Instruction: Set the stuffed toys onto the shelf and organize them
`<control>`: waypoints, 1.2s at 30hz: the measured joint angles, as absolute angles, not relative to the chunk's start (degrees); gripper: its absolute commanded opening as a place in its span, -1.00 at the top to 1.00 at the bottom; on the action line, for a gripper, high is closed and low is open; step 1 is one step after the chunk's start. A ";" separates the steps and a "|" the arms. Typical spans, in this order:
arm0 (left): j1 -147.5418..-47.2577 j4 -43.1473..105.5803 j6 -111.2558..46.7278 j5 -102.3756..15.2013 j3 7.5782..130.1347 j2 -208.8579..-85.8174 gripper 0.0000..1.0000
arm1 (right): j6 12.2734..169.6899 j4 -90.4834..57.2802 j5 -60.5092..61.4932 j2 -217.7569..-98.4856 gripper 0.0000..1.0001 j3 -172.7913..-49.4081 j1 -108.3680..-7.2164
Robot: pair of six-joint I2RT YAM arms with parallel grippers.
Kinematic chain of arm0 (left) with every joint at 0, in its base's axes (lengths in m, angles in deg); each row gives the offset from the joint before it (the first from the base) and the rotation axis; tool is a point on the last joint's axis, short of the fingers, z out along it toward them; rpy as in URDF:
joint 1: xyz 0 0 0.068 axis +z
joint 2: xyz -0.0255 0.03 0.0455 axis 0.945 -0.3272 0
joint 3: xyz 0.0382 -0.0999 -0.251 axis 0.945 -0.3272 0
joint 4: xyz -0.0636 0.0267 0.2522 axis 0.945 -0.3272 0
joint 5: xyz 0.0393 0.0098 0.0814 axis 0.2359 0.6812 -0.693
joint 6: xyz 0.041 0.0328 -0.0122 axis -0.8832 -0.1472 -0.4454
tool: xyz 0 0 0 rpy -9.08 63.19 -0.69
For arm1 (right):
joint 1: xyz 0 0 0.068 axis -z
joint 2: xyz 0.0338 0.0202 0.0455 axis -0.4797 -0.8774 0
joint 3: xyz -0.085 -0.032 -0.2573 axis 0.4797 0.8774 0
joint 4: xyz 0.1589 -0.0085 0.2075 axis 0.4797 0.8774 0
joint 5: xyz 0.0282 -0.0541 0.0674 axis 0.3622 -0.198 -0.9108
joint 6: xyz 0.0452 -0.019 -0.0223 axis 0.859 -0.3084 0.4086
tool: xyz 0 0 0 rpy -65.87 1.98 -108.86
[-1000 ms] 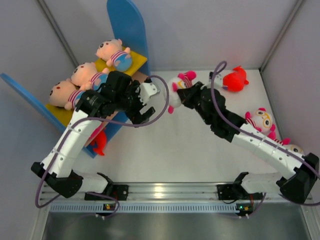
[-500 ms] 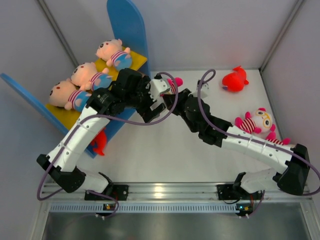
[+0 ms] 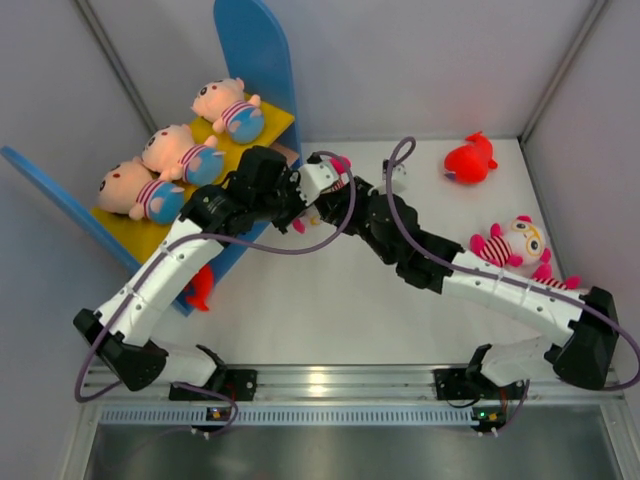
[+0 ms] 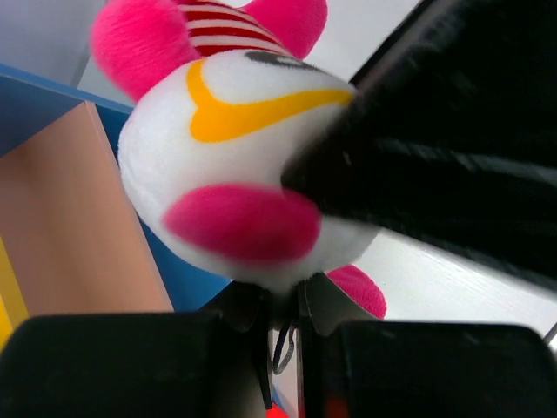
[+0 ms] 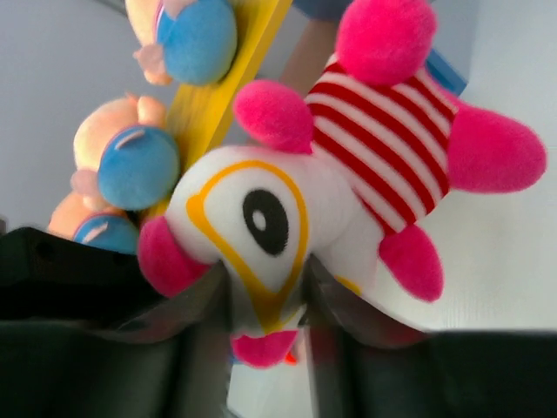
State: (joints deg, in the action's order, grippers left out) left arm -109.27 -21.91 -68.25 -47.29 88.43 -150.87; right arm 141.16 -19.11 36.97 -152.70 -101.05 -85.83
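white table, right fingers open around white-faced toy

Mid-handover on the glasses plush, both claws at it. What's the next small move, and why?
Probably open the right claw fully and draw it back. Its fingers flank the head of the white-faced plush, while the left claw looks pinched shut under the toy, so the left seems to have it. The shelf's tan lower board sits just beside.

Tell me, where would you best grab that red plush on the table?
Grip the red plush across its round body, coming straight down from above: it lies alone on the white table, and its small pointed tips would likely slip.
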 measured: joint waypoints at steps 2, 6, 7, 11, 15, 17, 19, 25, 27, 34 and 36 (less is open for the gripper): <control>-108.55 -21.69 -68.60 -47.03 87.23 -150.12 1.00 | 138.03 -17.93 32.82 -151.50 -0.58 -100.81 -84.72; -106.60 -20.14 -70.45 -43.86 83.38 -148.16 1.00 | 126.30 -11.81 11.55 -147.08 -0.87 -100.79 -75.36; -106.17 -20.27 -71.39 -42.48 82.38 -147.59 1.00 | 121.77 -9.73 6.83 -145.97 -0.88 -100.87 -71.03; -105.16 -22.92 -76.22 -36.01 79.34 -145.21 1.00 | 95.98 1.57 -4.12 -142.19 -0.94 -101.55 -54.49; -105.14 -27.81 -82.04 -28.84 78.75 -144.42 1.00 | 74.17 9.41 -14.08 -138.16 -0.96 -101.57 -53.37; -105.18 -30.00 -84.64 -26.66 78.44 -144.40 1.00 | 65.49 11.56 -21.21 -136.83 -0.95 -101.68 -53.61; -105.16 -31.99 -86.91 -25.06 78.07 -144.40 1.00 | 59.59 12.93 -27.53 -136.85 -0.93 -102.56 -53.64; -105.16 -36.36 -91.59 -21.13 77.87 -144.40 1.00 | 51.65 14.77 -38.63 -144.92 -0.90 -108.87 -56.37; -105.18 -37.17 -92.33 -20.34 77.87 -144.40 1.00 | 50.47 15.64 -40.14 -148.59 -0.89 -110.80 -58.53; -105.18 -39.55 -94.78 -19.03 77.92 -144.40 1.00 | 48.20 18.07 -43.66 -159.34 -0.91 -114.31 -66.58; -105.16 -40.18 -95.52 -18.94 78.01 -144.40 1.00 | 48.25 18.22 -44.60 -161.35 -0.91 -114.55 -68.24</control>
